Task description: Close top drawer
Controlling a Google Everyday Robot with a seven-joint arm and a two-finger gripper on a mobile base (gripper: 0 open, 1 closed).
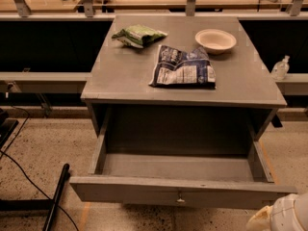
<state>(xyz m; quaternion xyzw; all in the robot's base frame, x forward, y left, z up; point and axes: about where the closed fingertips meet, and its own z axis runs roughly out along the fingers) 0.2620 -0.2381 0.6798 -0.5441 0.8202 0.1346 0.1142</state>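
The top drawer [180, 192] of the grey cabinet is pulled far out toward me, and its inside [178, 166] is empty. Its flat front panel has one small knob [180, 198] at the centre. My gripper [281, 216] shows only as a white and cream shape in the bottom right corner. It sits just below and in front of the drawer front's right end, and I cannot tell whether it touches the panel.
On the cabinet top [120, 78] lie a green bag [138, 35], a blue-white snack bag [184, 67] and a beige bowl [215, 40]. A small bottle [280, 68] stands on the right ledge. A black bar [56, 196] and cables lie on the floor at left.
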